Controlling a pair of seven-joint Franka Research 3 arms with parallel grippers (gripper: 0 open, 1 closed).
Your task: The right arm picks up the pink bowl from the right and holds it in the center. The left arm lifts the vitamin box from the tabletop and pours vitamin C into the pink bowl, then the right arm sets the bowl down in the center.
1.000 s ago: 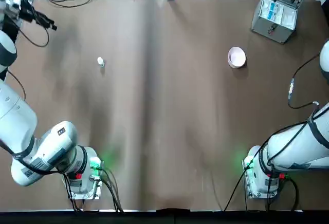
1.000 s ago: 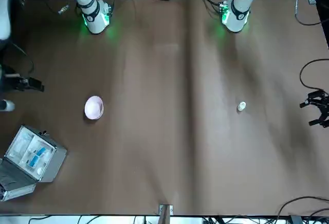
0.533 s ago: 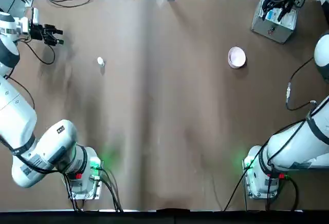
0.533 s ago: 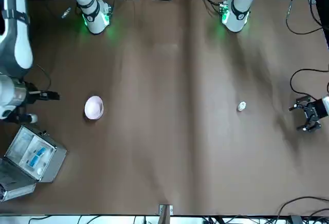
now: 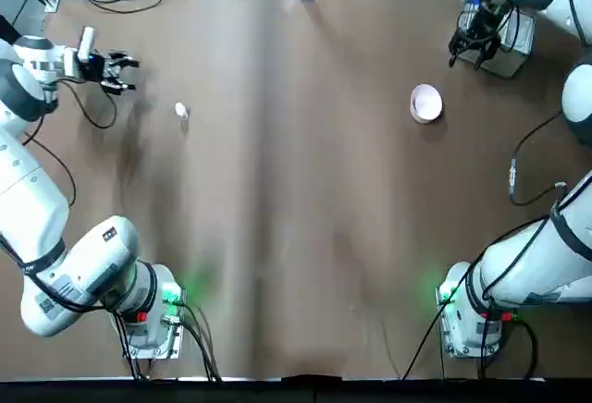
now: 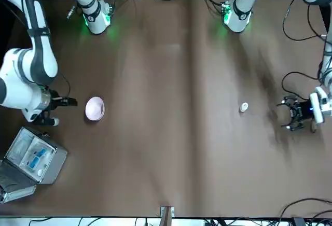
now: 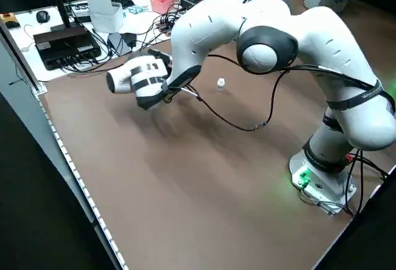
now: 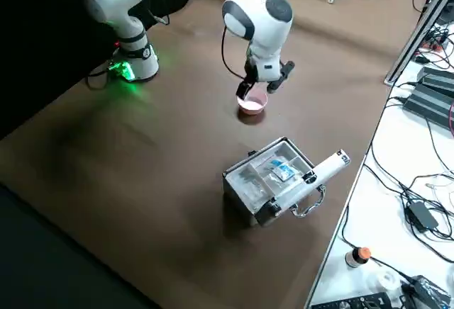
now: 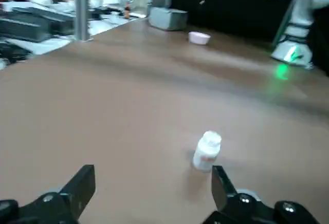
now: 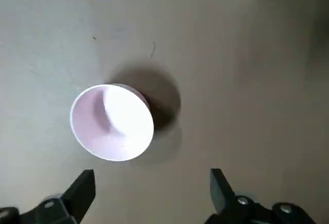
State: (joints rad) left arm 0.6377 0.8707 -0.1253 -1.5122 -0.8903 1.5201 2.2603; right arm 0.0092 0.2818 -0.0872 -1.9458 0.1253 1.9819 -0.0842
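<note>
No text, brand, number or sign can be read anywhere. The vitamin box (image 9: 207, 151) carries a label, but its print is too blurred to make out. The small markings on the left arm (image 5: 109, 235) near its base are also too small to read.

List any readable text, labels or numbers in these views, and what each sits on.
None can be read.
Vitamin box: a label band shows, print too blurred to read.
Left arm: a small dark marking on the joint housing near its base, too small to read.
Grey case: blue-white packets inside, no legible print.
Pink bowl: no markings.
</note>
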